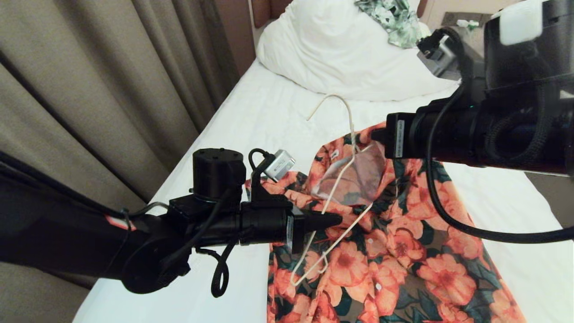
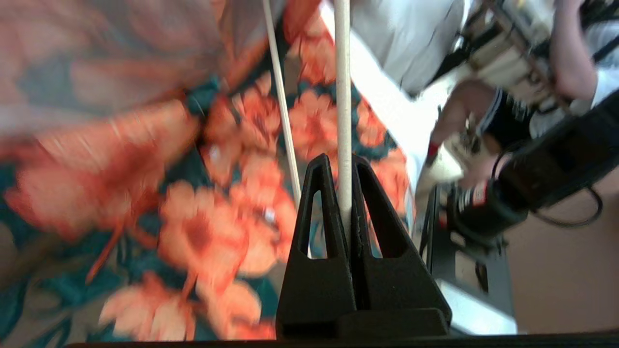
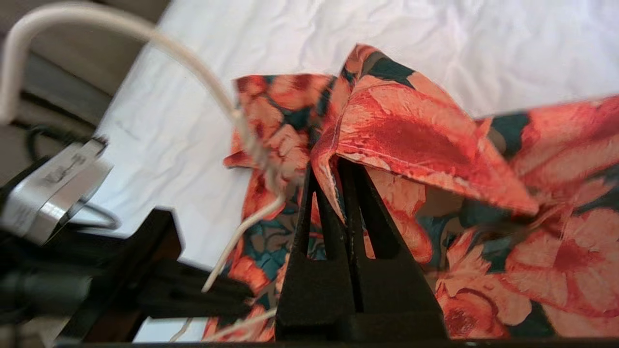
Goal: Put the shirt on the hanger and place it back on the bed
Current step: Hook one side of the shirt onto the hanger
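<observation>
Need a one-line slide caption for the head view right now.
Left gripper clamps the hanger; right gripper lifts the shirt collar over the bed.

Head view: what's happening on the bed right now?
The left gripper is shut on the thin cream-white wire hanger. The right gripper pinches the orange-flowered, dark green button-up shirt near its collar, lifting it off the white-sheeted bed. The hanger lies partly inside the open neck, not yet seated.

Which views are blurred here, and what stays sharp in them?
Head view: crisp; shirt and hanger clear. Left wrist view: shirt fabric and background smeared; left gripper sharp, shut on the hanger wire. Right wrist view: hanger hook and left arm soft; right gripper and pinched shirt edge fairly sharp.
</observation>
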